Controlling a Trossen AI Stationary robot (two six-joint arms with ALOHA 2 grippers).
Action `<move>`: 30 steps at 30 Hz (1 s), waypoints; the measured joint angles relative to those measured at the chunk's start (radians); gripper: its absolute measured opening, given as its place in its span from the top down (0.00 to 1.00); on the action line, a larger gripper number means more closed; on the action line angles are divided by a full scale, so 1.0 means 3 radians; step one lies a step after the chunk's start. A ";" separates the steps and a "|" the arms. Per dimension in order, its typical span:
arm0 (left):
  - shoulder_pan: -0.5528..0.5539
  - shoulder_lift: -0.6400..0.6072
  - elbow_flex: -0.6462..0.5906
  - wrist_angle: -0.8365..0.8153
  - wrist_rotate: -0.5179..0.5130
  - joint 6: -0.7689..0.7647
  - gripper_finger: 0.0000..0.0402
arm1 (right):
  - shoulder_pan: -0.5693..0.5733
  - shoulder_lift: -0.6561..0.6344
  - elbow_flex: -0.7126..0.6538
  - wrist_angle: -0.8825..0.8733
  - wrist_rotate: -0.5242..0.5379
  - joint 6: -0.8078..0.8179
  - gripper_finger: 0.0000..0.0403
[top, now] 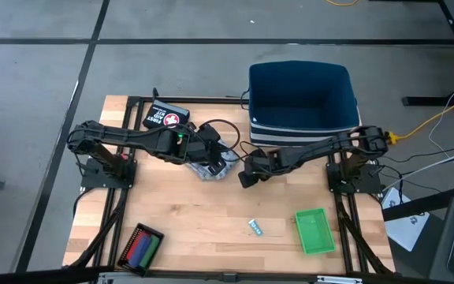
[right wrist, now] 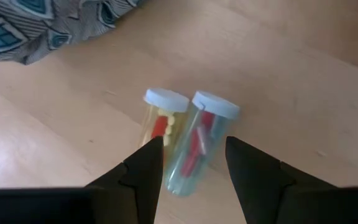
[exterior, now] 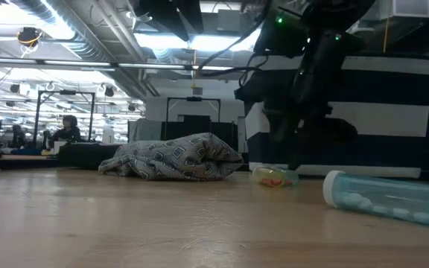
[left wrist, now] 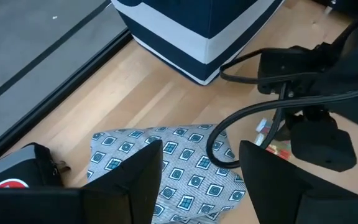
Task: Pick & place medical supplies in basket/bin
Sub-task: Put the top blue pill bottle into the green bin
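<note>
With its fingers spread, the right gripper (right wrist: 191, 165) hovers over 2 vials (right wrist: 194, 140) lying side by side beside the patterned cloth (left wrist: 166, 165), so I'd centre on 1 before closing.

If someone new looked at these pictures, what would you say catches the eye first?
Probably the two arms meeting mid-table: the left hand open over the patterned cloth, the right hand open above two white-capped vials lying side by side. Behind them stands the big navy bin.
</note>
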 joint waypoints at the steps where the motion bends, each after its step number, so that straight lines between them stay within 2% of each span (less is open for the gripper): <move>1: 0.0000 0.0000 0.0000 0.0001 -0.0002 -0.0001 0.48 | -0.0003 0.0015 0.0000 0.0010 -0.0004 -0.0001 0.56; 19: 0.0000 0.0000 0.0000 0.0000 -0.0030 -0.0012 0.48 | -0.0015 0.0176 0.0000 -0.0006 -0.0129 -0.0125 0.57; 30: 0.0000 0.0000 -0.0001 0.0000 -0.0040 -0.0030 0.48 | -0.0015 0.0176 0.0000 -0.0029 -0.0181 -0.0175 0.76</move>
